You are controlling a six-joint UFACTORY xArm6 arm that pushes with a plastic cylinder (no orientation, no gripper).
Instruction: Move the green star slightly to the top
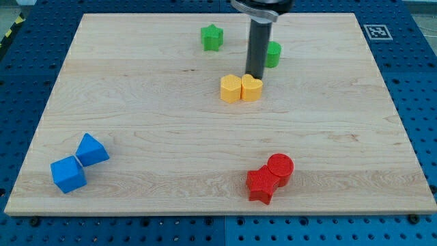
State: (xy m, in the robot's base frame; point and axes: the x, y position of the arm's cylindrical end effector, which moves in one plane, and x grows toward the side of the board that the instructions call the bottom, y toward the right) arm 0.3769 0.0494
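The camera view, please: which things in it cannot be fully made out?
- My tip: its very end is hidden behind the yellow heart-shaped block.
- Green block at the view's right: the rod covers its left side, shape unclear.
- Rod's mount: cut off by the view's top edge.

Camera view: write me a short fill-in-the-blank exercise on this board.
1. The two blocks touching just below my tip are ____ in colour.
2. The green star lies to the view's ____ of the rod.
3. The red star touches a red ____.

Missing words: yellow; left; cylinder
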